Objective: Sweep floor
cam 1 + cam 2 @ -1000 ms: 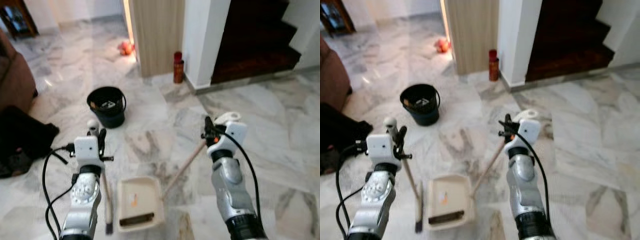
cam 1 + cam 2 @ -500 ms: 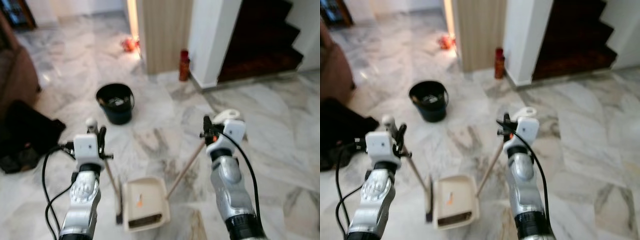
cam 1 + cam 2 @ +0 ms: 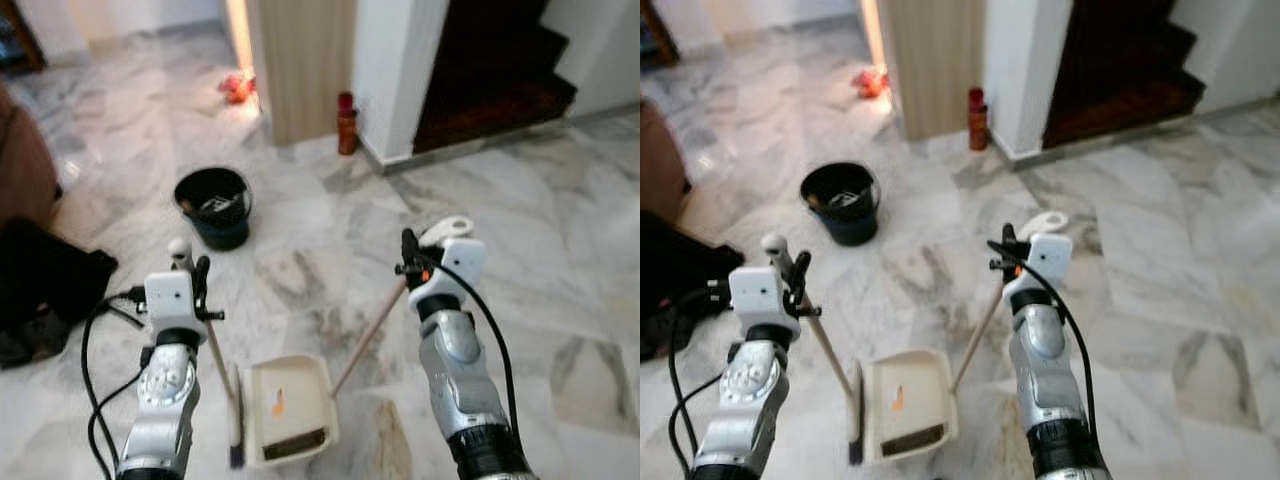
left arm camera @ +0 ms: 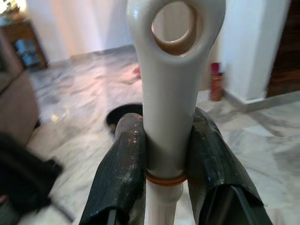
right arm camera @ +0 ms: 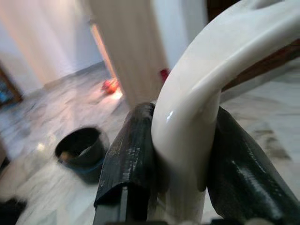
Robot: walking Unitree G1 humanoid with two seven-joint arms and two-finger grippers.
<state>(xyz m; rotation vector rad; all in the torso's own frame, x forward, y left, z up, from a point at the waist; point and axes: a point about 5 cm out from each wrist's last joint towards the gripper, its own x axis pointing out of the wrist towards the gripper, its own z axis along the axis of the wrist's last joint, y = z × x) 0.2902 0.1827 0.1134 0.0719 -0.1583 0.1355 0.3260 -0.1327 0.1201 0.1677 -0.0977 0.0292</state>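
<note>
The left tool [image 4: 166,154] is clamping the white looped handle of the long broom [image 3: 214,372], its dark bristles resting on the grey-veined marble floor [image 3: 560,250] just beside the cream plastic dustpan [image 3: 286,407]. The right tool [image 5: 183,154] is gripping the dustpan's curved white handle top, its long wooden shaft [image 3: 368,337] slanting down to the pan. Something orange is lying in the pan, so I'd judge some sweeping done; the black round bucket [image 3: 213,205] is waiting well ahead.

Left pincer [image 4: 166,159], right pincer [image 5: 180,154] both clamped, raised.
</note>
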